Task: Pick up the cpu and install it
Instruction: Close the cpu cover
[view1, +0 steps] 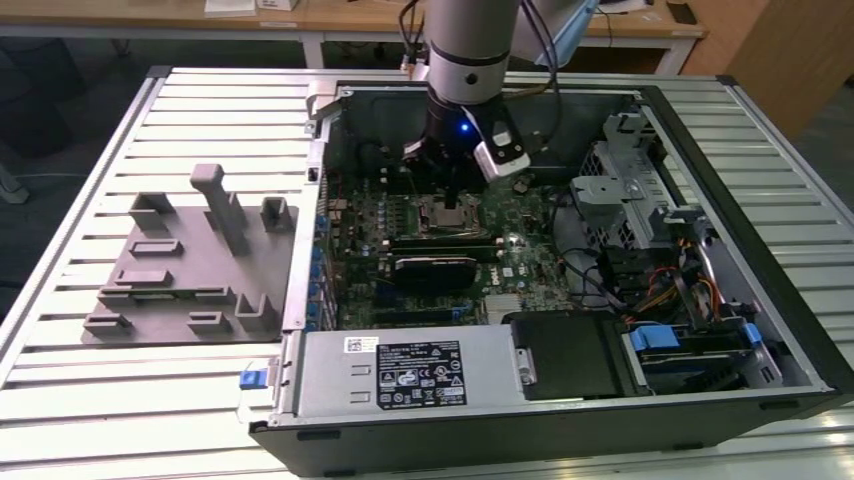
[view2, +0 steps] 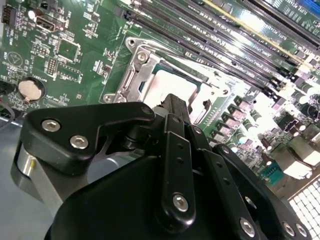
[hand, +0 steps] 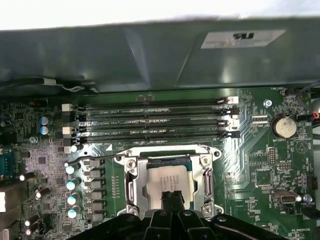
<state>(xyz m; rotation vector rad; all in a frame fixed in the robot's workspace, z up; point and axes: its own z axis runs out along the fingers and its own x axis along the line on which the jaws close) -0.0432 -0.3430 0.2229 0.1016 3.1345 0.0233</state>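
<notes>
The cpu (hand: 167, 181) lies flat inside the open socket frame (hand: 131, 180) on the green motherboard; its silvery top plate also shows in the second wrist view (view2: 172, 86). My gripper (hand: 173, 199) hangs right over the cpu with its two black fingers (view2: 174, 107) pressed together. Whether the tips touch the chip I cannot tell. In the exterior view the arm reaches down into the open computer case, and the gripper (view1: 451, 192) stands just above the socket (view1: 447, 215).
Memory slots (hand: 150, 117) run beside the socket, and a coin battery (hand: 283, 126) sits further off. A grey power supply box (view1: 400, 375) fills the case's near corner, drive cages and cables (view1: 654, 250) the exterior view's right. A grey fixture (view1: 187, 260) rests on the table outside.
</notes>
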